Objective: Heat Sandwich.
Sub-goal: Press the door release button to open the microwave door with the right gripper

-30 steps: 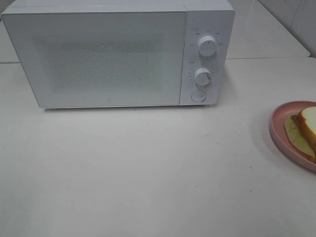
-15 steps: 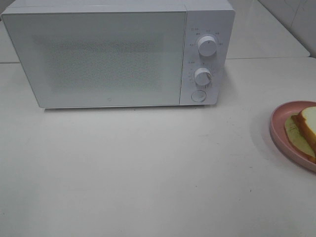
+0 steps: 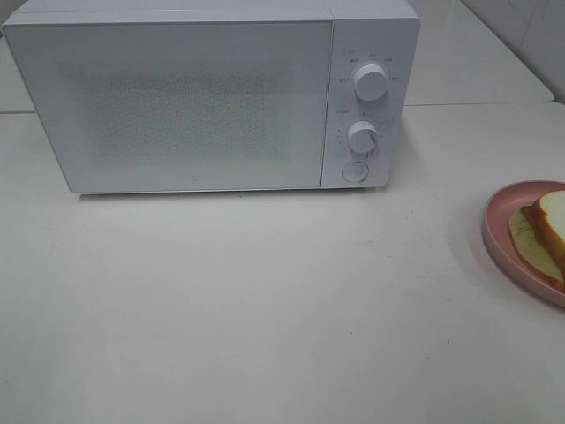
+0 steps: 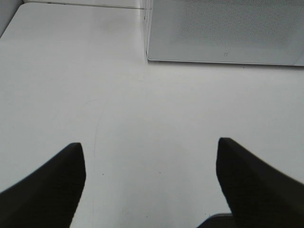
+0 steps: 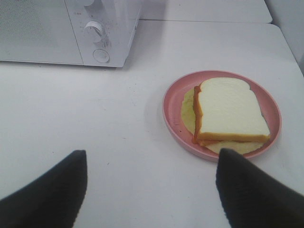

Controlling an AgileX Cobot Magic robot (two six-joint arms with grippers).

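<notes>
The sandwich (image 5: 228, 111), white bread with orange-brown crust over a pale yellow-green layer, lies on a round pink plate (image 5: 173, 116) at the table's right edge; the high view cuts off part of the sandwich (image 3: 543, 231) and the plate (image 3: 496, 216). A white microwave (image 3: 194, 97) stands at the back with its door closed. My right gripper (image 5: 151, 178) hangs open above bare table, short of the plate. My left gripper (image 4: 149, 164) is open too, over bare table in front of the microwave (image 4: 223, 31). Neither gripper shows in the high view.
The microwave's panel carries two dials (image 3: 371, 81) and a round button (image 3: 355, 171). White table (image 3: 265, 300) stretches in front of it. A second tabletop (image 3: 477, 62) lies behind, and a tiled wall (image 3: 530, 26) stands at the far right.
</notes>
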